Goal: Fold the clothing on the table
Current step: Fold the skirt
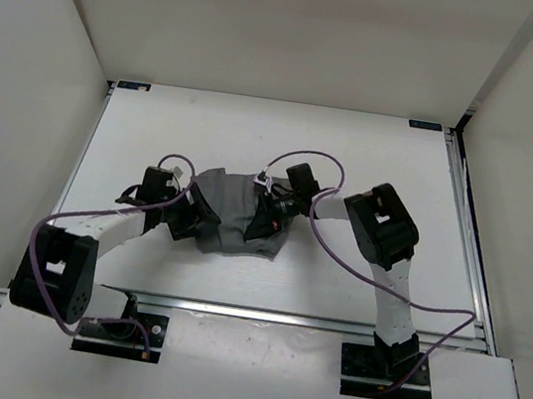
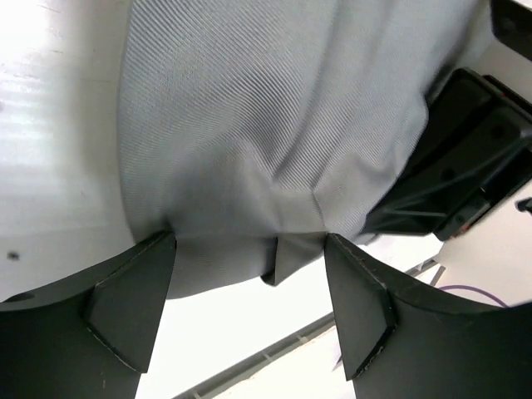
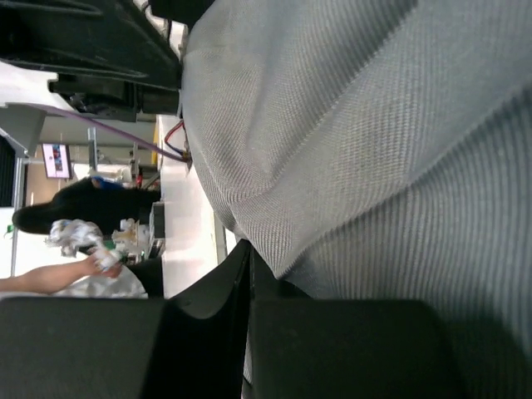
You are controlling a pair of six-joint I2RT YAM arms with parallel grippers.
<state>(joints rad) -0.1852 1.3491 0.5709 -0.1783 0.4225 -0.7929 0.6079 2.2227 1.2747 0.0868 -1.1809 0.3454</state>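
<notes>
White surface [image 1: 354, 152], white side walls [image 1: 24, 73] all round, metal rail [image 1: 279, 317] along the near edge. Grey pleated clothing [image 1: 235, 210] lay bunched at mid-surface, between the two arms. Left tool [image 2: 248, 245] stood wide, its fingers straddling a creased edge of the fabric. Right tool [image 3: 249, 266] was pinched closed on a fold of the clothing, and its black body blocked the garment's right side from above. Purple cable [image 1: 313, 156] looped over the right arm.

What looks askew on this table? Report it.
Only the clothing: it lies bunched and creased on the table, not flat, with one edge pinched in the shut jaws of the right gripper. Nothing looks damaged.
</notes>
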